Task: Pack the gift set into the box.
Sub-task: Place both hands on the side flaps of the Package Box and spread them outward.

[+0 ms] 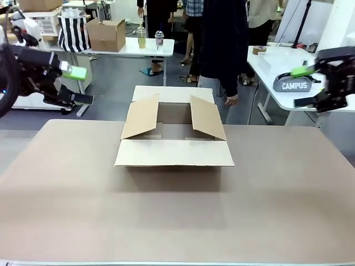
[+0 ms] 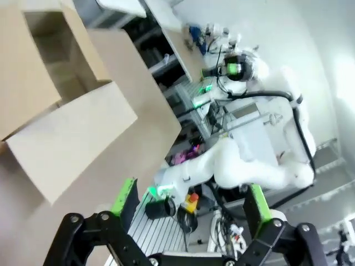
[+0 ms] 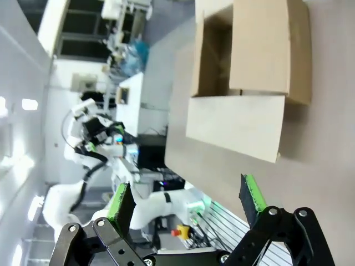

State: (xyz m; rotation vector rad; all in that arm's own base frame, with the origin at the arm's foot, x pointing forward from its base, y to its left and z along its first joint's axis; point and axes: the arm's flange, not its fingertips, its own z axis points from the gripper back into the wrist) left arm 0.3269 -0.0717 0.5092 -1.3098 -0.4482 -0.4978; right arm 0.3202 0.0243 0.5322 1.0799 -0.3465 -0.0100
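Note:
The box point(image 1: 174, 153), a shallow brown cardboard carton, sits open at the far middle of the table, its four flaps spread and nothing visible inside. No gift set shows in any view. My left gripper point(image 1: 76, 86) hangs open above the table's far left corner, well clear of the box. My right gripper point(image 1: 304, 86) is open too, raised off the far right side. In the left wrist view the box point(image 2: 61, 124) lies at upper left beyond the open fingers point(image 2: 126, 195). The right wrist view shows the box point(image 3: 244, 105) above the open fingers point(image 3: 250, 198).
A person in dark clothes point(image 1: 222, 50) stands behind the table, one hand hanging near the box's far right corner. A smaller brown carton point(image 1: 106, 34) and cups rest on a white table behind. A grey "CAMPUS" pouch point(image 1: 294, 85) lies on a table at right.

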